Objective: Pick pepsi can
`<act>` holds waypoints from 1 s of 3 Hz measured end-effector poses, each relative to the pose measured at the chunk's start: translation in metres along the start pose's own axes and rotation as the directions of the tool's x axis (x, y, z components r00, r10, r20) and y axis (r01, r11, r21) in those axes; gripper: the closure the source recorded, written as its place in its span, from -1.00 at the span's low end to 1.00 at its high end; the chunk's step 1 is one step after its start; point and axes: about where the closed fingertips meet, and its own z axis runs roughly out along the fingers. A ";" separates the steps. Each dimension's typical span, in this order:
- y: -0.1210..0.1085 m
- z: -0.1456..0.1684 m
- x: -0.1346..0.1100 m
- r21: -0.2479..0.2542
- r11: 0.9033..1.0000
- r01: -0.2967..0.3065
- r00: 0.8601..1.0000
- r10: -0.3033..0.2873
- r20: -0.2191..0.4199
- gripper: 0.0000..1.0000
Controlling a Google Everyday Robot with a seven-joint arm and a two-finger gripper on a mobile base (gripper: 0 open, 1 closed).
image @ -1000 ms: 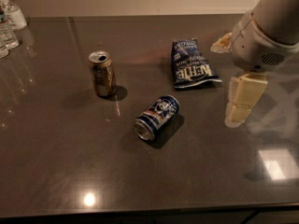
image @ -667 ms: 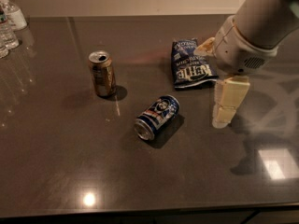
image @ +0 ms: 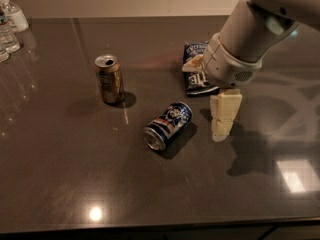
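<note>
The pepsi can [image: 168, 125] is dark blue with white and red markings. It lies on its side on the dark table [image: 60, 174], its silver end pointing to the front left. My gripper [image: 205, 101] hangs just right of the can, above the table, and does not touch it. It is open and empty. One cream finger [image: 225, 115] points down near the can's far end. The other finger [image: 193, 65] shows in front of the chip bag.
A gold-brown can [image: 109, 79] stands upright left of and behind the pepsi can. A dark blue chip bag [image: 196, 49] lies behind the gripper, partly hidden by the arm. Clear water bottles [image: 10, 24] stand at the far left corner. The table's front edge runs along the bottom.
The arm and gripper have moved left and a little nearer, from the table's right side to just beside the pepsi can. The cans and the bag have not moved.
</note>
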 end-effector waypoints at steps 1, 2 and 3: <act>-0.001 0.021 -0.005 -0.041 0.998 0.044 0.999 -0.044 -0.006 -1.00; 0.001 0.043 -0.019 -0.083 0.990 0.115 0.993 -0.116 -0.012 -1.00; 0.000 0.053 -0.030 -0.093 0.983 0.158 0.987 -0.160 -0.010 -1.00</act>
